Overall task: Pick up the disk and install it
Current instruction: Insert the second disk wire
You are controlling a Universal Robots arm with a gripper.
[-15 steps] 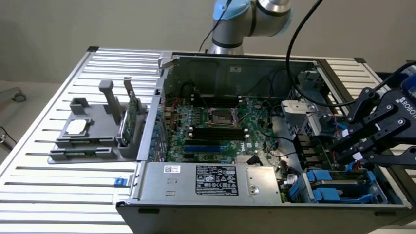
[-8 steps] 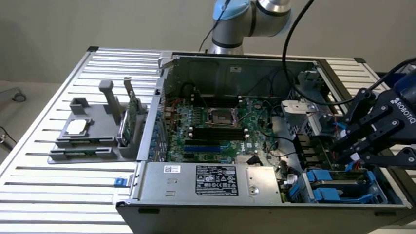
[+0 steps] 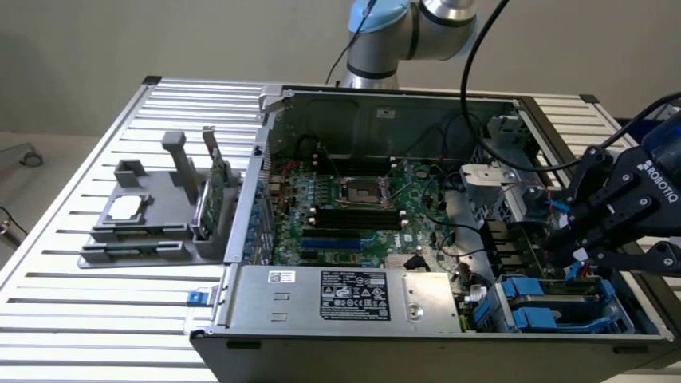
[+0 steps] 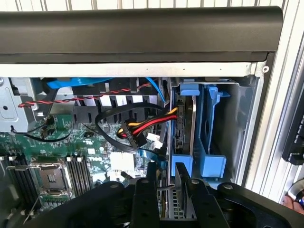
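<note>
Gripper [image 4: 166, 183] fingers stand narrowly apart, empty, just above the disk [image 4: 183, 123] seated in its bay.

The disk [image 4: 183, 124] is sitting edge-on in its blue bay, its label hidden; the end effector [image 4: 170, 190] is being cropped by the picture's edge.

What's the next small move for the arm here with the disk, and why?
Probably a short, straight press along the slot: the disk already stands on edge in the drive bay, the gripper sits at its near end, and the power cable lies close beside.
</note>
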